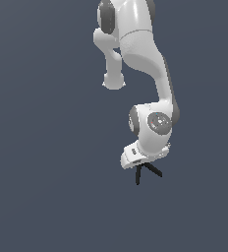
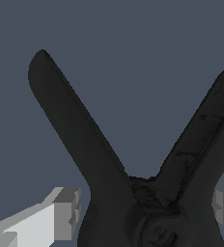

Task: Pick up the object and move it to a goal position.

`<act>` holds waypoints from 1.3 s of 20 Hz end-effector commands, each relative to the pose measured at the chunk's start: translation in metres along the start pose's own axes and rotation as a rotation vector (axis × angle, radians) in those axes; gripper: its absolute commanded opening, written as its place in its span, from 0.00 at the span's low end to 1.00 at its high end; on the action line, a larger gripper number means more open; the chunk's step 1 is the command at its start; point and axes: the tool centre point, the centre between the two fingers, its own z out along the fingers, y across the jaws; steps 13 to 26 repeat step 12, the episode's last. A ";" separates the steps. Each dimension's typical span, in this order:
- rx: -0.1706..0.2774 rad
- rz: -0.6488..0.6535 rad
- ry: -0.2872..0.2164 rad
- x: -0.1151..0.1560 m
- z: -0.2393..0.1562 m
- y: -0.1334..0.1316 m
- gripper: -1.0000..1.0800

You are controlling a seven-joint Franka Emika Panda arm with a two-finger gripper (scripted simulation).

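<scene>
Exterior view showed only plain grey around my arm. My gripper (image 1: pixel 141 165) clasped the black object (image 1: pixel 146 171) at low centre, prongs splaying downward from its hub.

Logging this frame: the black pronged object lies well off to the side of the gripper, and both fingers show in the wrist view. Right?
Not off to the side. The wrist view shows the black pronged object between the two fingers of the gripper. Both fingers do show there.

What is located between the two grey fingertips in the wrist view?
In the wrist view, the black pronged object fills the space between the fingertips of the gripper; whether they touch it is unclear.
</scene>
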 end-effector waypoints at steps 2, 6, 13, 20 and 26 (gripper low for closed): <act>-0.001 0.001 0.002 0.012 -0.003 -0.007 0.00; -0.001 0.001 0.002 0.020 -0.004 -0.012 0.00; -0.001 0.001 0.002 0.025 -0.005 -0.015 0.00; -0.001 0.001 0.002 0.025 -0.005 -0.015 0.00; -0.001 0.001 0.002 0.025 -0.005 -0.015 0.00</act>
